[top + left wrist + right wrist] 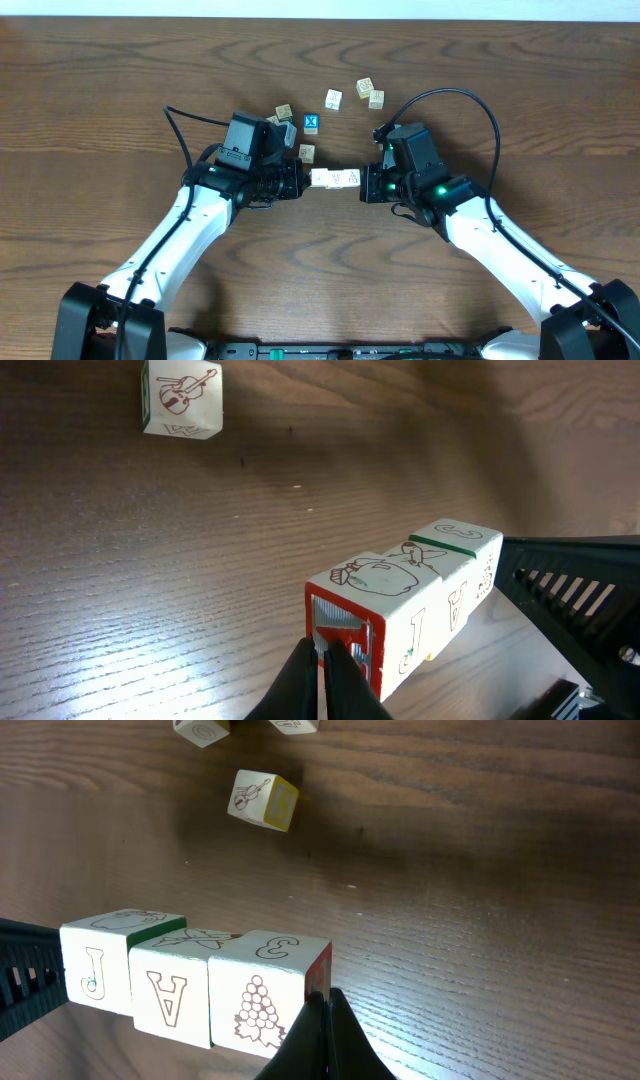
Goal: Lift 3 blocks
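Bright even light, soft shadows, mild glare, sharp focus

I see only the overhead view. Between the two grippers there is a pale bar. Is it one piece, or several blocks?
Observer: It is three blocks in a row. The right wrist view shows their side faces: a J, an A and a cluster of small circles.
Operator: Do the fingers go around the end blocks?
Observer: No. The left gripper and the right gripper are both shut, and each presses its closed tip against one end face of the row.
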